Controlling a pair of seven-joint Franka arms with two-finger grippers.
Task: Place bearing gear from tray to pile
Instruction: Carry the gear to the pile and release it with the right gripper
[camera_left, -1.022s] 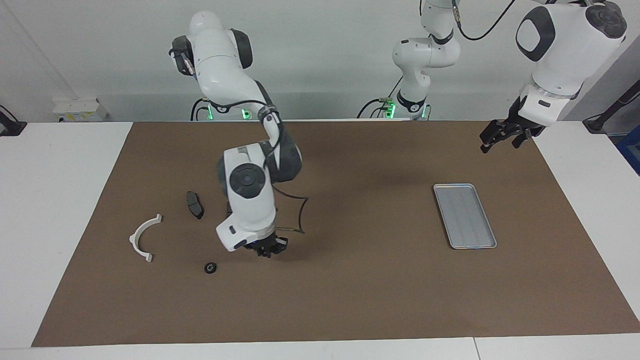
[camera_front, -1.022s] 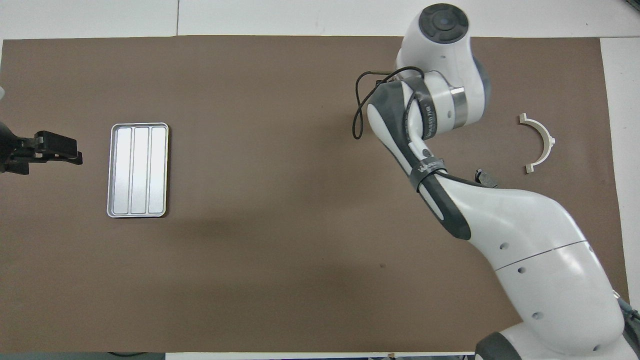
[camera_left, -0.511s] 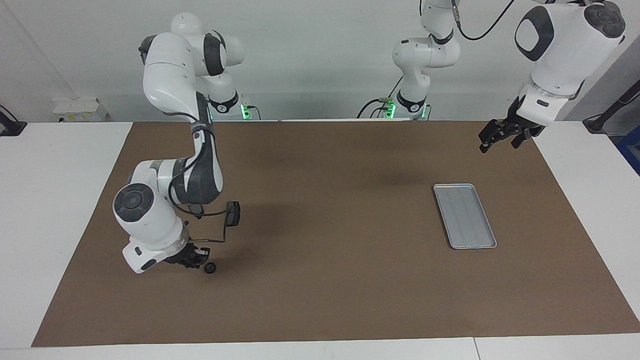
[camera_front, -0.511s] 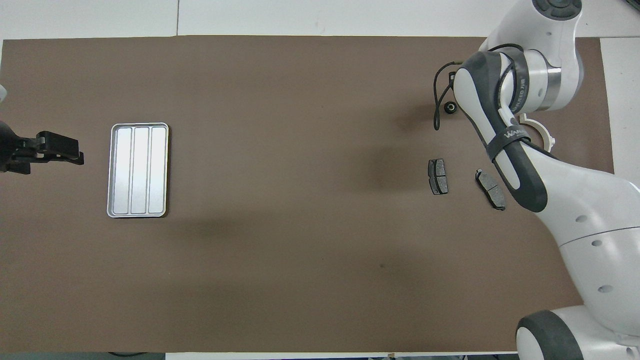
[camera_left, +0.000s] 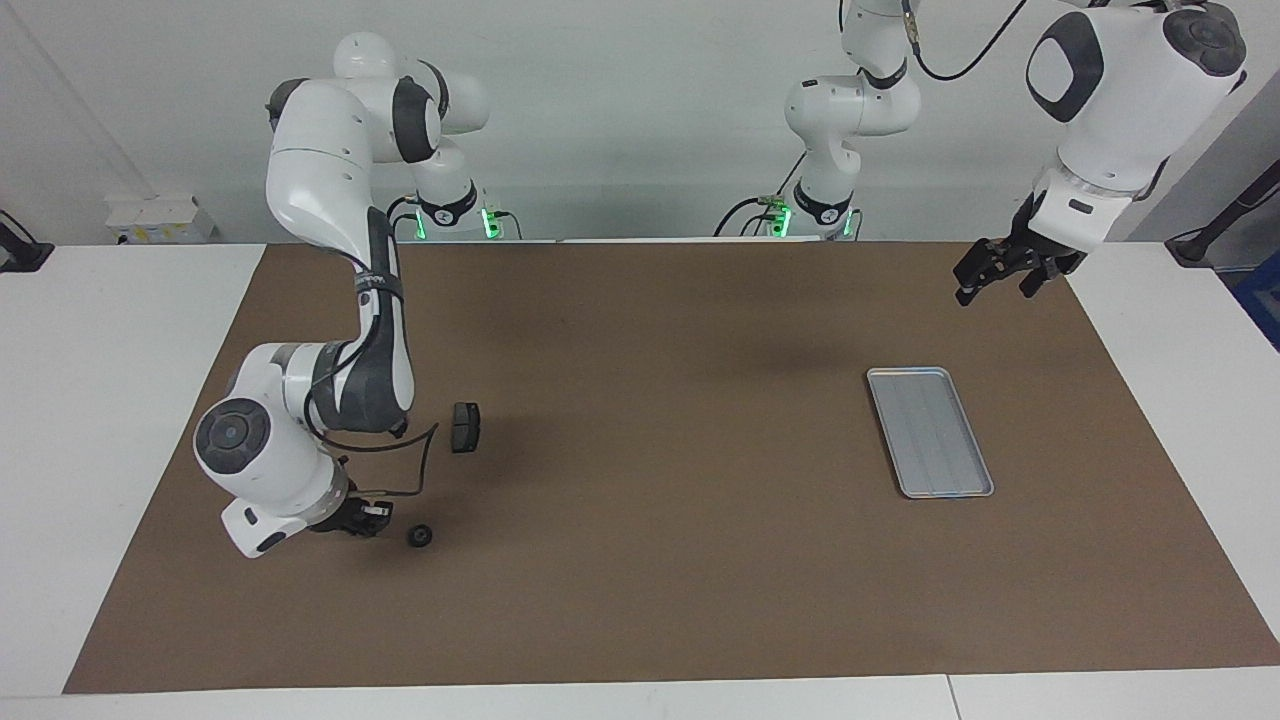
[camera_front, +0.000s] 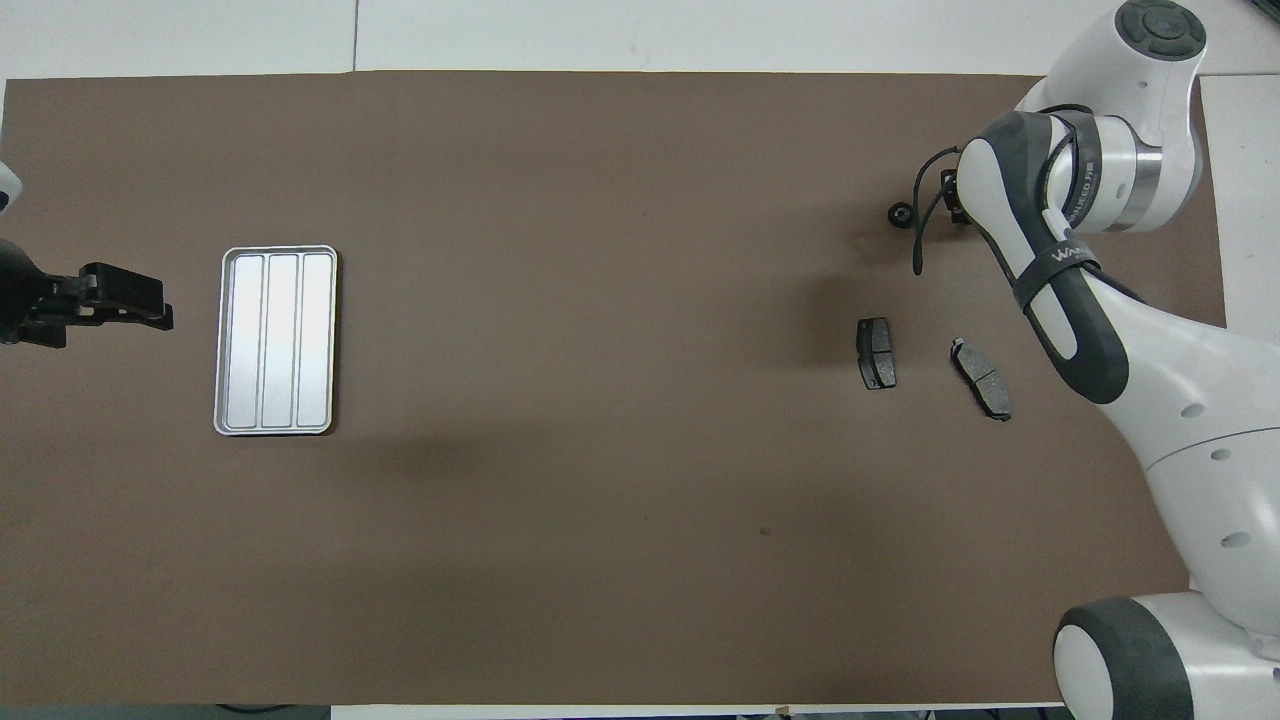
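Observation:
The bearing gear (camera_left: 420, 536), a small black ring, lies on the brown mat; it also shows in the overhead view (camera_front: 900, 213). My right gripper (camera_left: 362, 520) hangs low over the mat just beside the gear, toward the right arm's end, apart from it. In the overhead view the arm mostly hides it. Two dark grey pads (camera_front: 876, 352) (camera_front: 981, 378) of the pile lie nearer to the robots than the gear. The white bracket is hidden under the right arm. The silver tray (camera_left: 930, 430) is empty. My left gripper (camera_left: 1000, 285) waits open in the air over the mat's edge beside the tray.
The brown mat (camera_left: 660, 560) covers most of the white table. The right arm's elbow and wrist (camera_left: 260, 450) hang over the pile's area. A loose black cable (camera_left: 420, 460) loops from the wrist above the mat.
The right arm has swung from the mat's middle toward its own end, uncovering both pads and covering the bracket. The gear has stayed in place. The left arm has not moved.

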